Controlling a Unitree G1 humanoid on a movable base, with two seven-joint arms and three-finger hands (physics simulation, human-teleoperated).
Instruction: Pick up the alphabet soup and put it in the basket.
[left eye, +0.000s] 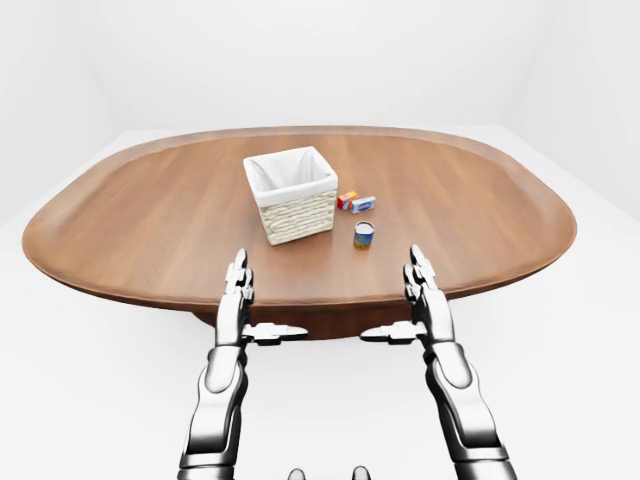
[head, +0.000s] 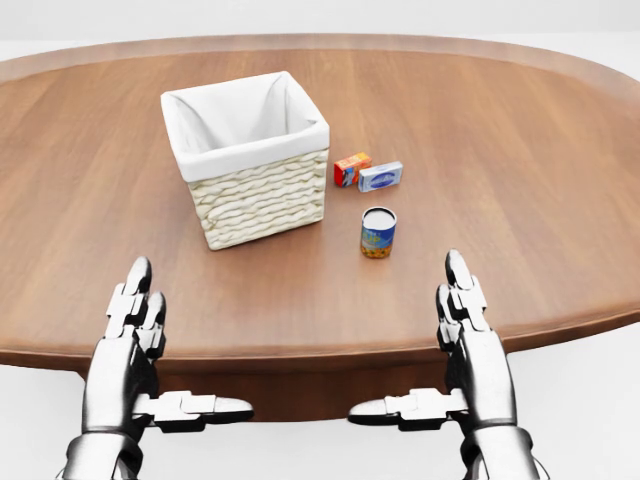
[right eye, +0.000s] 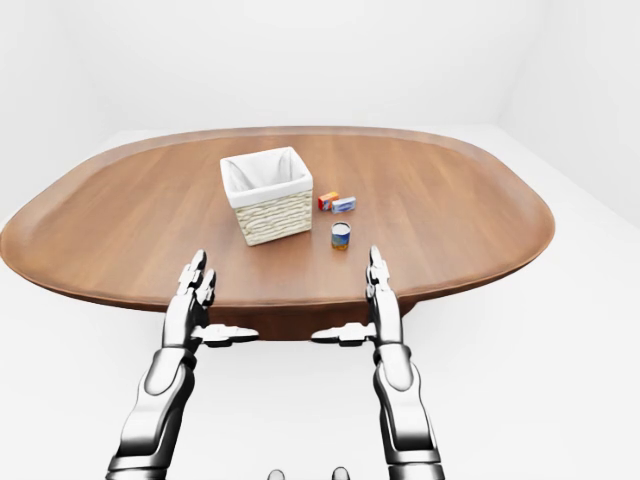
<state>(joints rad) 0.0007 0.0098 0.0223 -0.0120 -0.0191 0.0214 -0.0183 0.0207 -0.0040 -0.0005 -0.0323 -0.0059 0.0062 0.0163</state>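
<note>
In the left-eye view, both hands are hovering at the table's (left eye: 150, 215) near edge, fingers spread and holding nothing. In the head view, the alphabet soup (head: 378, 232) is standing upright, just right of the basket (head: 258, 190).

Oval wooden table (head: 560, 170); orange box (head: 351, 168) touching blue-white box (head: 381, 176), mid-table.
</note>
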